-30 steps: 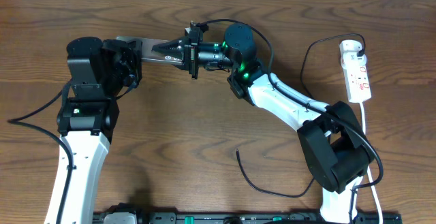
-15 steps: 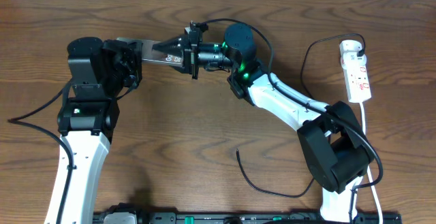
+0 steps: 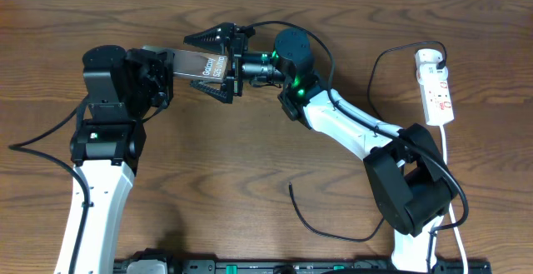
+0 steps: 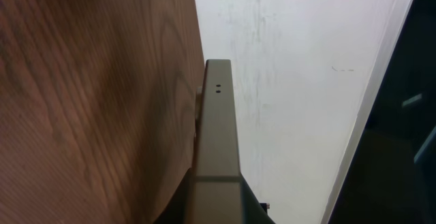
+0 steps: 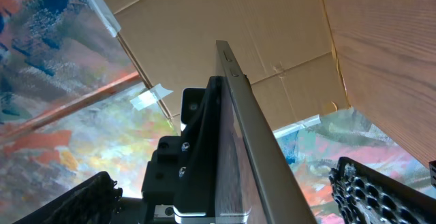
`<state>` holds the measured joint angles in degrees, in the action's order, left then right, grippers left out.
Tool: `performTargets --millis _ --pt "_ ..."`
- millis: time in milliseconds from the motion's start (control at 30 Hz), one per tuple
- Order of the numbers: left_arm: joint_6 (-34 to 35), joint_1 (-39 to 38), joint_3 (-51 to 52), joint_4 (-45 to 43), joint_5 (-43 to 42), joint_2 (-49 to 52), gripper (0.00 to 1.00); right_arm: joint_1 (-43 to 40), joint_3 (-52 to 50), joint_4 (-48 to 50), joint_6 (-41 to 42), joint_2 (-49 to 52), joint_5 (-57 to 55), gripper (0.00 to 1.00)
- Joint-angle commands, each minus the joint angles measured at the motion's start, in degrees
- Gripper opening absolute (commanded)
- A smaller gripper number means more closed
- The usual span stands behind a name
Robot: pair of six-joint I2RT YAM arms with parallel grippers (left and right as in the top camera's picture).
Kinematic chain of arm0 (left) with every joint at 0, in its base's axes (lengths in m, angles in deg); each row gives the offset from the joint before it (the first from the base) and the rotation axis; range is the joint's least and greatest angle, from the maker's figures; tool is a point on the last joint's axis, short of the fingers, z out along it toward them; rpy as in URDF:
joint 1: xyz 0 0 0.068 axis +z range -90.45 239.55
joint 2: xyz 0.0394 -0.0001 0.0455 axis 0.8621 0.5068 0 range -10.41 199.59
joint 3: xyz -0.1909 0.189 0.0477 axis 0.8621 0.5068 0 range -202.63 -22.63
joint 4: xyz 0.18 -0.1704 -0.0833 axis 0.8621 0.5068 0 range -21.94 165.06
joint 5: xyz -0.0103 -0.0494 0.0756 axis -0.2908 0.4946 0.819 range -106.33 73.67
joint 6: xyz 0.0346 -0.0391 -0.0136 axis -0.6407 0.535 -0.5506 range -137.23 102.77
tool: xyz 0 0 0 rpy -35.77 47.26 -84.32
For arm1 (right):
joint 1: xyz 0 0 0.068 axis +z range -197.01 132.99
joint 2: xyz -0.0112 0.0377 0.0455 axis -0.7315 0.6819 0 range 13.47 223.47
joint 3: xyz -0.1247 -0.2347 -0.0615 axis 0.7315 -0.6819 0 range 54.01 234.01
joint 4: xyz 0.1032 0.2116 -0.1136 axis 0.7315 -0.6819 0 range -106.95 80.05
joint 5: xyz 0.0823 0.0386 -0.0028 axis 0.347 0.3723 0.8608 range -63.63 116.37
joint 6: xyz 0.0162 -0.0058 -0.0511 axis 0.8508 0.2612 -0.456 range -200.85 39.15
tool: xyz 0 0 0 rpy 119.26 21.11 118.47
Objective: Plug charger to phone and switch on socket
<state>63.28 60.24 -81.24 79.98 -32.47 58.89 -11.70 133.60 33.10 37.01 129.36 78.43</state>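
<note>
Across the brown wooden counter [image 3: 250, 157], the two white-and-black arms reach toward each other at the far edge. The left arm comes up from the left side and the right arm bends in from the right. The left tool [image 3: 166, 64] is clenched on the left end of the phone [image 3: 208, 66]. It holds the phone lifted off the counter, lying crosswise with its white "Galaxy" lettering facing up. The right tool [image 3: 191, 61] is released, its two dark fingers [image 3: 208, 36] spread wide on either side of the phone's right end. In the right wrist view both fingers stand clear of the phone's thin edge. Near the right edge of the counter lies the socket [image 3: 435, 87], a narrow white strip with red markings and a white cord trailing toward the near side. The charger [image 3: 291, 192] has its white plug seated at the far end of the socket. Its thin cable loops past the right arm, and its free tip rests on the counter between the two arm bases, well apart from the phone.
</note>
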Motion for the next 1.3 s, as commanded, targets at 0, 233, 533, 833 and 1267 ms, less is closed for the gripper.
performTargets --millis 0,233,533,833,1267 --pt "-0.96 1.01 -1.2 -0.74 0.13 -0.17 0.07 -0.5 0.92 0.04 -0.5 0.15 -0.04 0.99" --pt "-0.96 7.21 -1.2 -0.74 -4.59 -0.17 0.07 -1.07 0.92 0.02 -0.61 0.15 0.0 0.99" --pt "-3.63 19.37 -1.2 -0.94 -23.45 -0.17 0.07 -2.45 0.92 -0.92 -6.56 0.15 -0.09 0.99" --pt "-11.52 26.14 -1.2 -0.98 -46.31 -0.17 0.07 -4.37 0.92 -9.29 -32.52 0.15 -1.01 0.71" --pt "-19.41 26.88 -1.2 -12.9 -68.08 -0.17 0.07 -8.76 1.38 -43.87 -77.92 -0.57 -5.99 0.74"
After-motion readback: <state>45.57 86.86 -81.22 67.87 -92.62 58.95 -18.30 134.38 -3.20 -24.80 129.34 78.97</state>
